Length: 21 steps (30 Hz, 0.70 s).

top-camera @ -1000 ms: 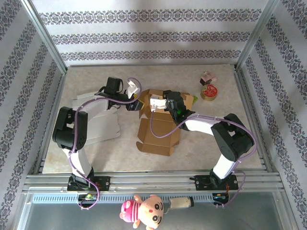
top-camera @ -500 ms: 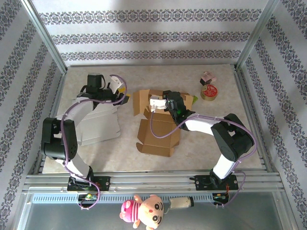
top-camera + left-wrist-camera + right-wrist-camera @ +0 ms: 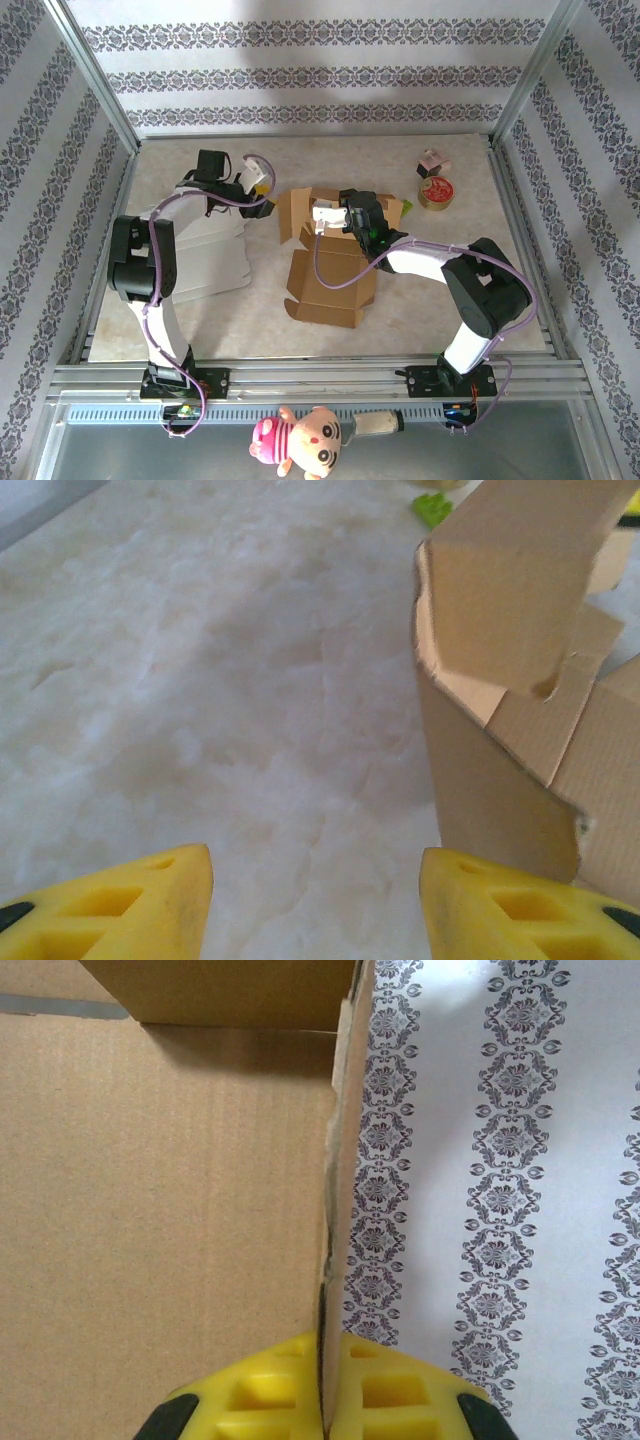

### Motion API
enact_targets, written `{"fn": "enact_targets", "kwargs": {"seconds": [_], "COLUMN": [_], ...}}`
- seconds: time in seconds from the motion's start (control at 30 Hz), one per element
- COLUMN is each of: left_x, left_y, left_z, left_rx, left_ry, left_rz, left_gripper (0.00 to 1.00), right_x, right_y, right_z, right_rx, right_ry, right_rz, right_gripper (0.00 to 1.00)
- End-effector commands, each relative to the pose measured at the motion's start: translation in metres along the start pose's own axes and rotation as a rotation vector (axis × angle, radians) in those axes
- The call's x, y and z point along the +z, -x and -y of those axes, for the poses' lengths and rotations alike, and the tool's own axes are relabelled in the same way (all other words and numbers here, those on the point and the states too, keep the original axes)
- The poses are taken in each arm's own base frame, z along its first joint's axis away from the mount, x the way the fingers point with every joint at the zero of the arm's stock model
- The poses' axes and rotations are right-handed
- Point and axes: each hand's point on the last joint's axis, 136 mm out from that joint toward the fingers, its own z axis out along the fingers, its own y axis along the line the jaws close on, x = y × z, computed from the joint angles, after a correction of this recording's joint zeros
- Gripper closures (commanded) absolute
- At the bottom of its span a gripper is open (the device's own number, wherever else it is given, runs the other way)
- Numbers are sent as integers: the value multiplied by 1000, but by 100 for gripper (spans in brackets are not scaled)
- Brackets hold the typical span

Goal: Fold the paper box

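The right pincer (image 3: 322, 1405) clamped an upright wall of the paper box (image 3: 330, 275), probably steadying it; the left pincer (image 3: 314, 895) hovered beside that box, apart and empty.

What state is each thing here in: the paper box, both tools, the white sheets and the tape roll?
paper box: partly folded, walls raised, front flap flat.
right tool: shut on an upright box wall.
left tool: open, empty, close beside the box.
white sheets: lying flat, unfolded.
tape roll: lying flat, apart from both tools.
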Motion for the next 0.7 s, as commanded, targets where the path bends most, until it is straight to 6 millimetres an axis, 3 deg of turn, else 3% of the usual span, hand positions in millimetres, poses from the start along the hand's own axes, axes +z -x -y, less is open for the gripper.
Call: {"fn": "enact_targets", "kwargs": {"seconds": [0.0,0.17,0.67], "left_x": [7,18,68], "left_y": [15,14,9], "left_z": [41,66,73], "left_rx": [-3,-27,-50], "left_ry": [-192,-282,-259], "left_rz": [40,-22,-111], "left_gripper": [43,43,38], "right_x": [-5,-5,-7], "right_y": [1,2,3], "right_z": [-3,-3,-3], "right_rx": [4,6,20], "right_ry": [19,18,19], "right_rz": [9,11,14], "right_gripper": [100,100,100]}}
